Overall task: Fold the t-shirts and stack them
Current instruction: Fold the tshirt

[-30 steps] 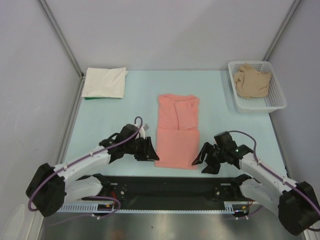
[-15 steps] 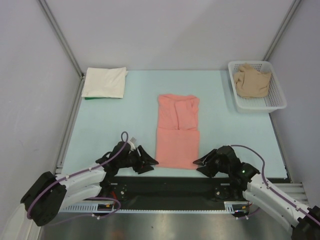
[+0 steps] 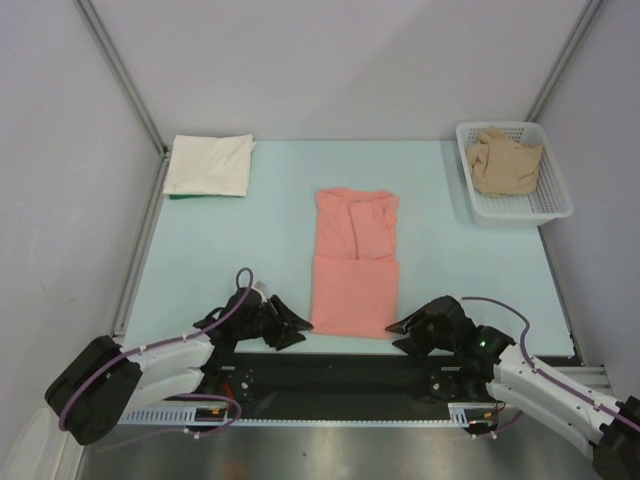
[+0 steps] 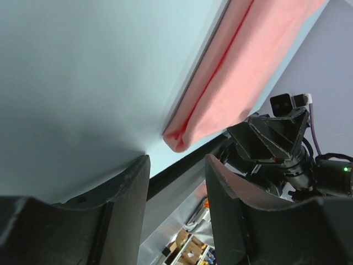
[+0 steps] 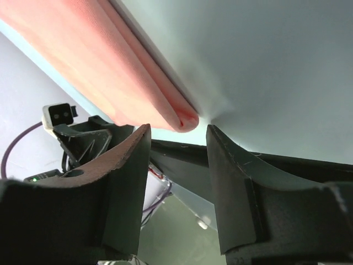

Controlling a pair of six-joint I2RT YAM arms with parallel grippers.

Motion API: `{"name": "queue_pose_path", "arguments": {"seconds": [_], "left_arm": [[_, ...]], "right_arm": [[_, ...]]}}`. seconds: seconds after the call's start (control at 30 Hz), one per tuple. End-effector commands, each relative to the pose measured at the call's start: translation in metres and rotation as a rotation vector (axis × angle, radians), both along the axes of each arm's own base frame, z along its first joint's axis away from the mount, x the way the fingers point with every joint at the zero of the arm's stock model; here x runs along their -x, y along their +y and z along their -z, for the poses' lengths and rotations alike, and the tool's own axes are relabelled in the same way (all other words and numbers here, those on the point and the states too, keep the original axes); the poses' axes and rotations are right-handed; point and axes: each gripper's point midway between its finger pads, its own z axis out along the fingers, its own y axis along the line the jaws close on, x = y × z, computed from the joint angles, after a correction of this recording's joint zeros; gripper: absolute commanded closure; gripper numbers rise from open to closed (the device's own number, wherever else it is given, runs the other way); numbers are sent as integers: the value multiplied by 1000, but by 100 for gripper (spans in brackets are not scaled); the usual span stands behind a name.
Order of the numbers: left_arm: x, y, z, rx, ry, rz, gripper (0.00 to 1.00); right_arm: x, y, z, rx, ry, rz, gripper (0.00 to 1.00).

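Folding looks partway done: salmon-pink t-shirt (image 3: pixel 354 265) lies narrowed at mid-table.
Left gripper (image 3: pixel 298 325) and right gripper (image 3: pixel 396 327) gape empty at its near corners; cream-white t-shirt (image 3: pixel 209 165) lies folded, tan-beige t-shirt (image 3: pixel 505 160) sits crumpled in the basket (image 3: pixel 560 205).

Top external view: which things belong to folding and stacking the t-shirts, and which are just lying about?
Belongs to the job:
salmon-pink t-shirt, folded lengthwise, centre
cream-white t-shirt, folded, far left
tan-beige t-shirt, crumpled in the basket

white mesh basket, far right
green sliver showing under the cream-white t-shirt

Just lying about:
nothing on the table
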Motion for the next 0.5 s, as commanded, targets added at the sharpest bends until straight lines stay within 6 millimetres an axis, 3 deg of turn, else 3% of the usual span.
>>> {"name": "queue_pose_path", "arguments": {"seconds": [0.0, 0.47], "left_arm": [[-14, -6, -11, 12, -37, -25, 50], [-18, 0, 10, -67, 14, -61, 52]], "right_arm": [[-8, -3, -1, -6, -16, 70, 50], [-2, -17, 16, 27, 24, 130, 57]]}}
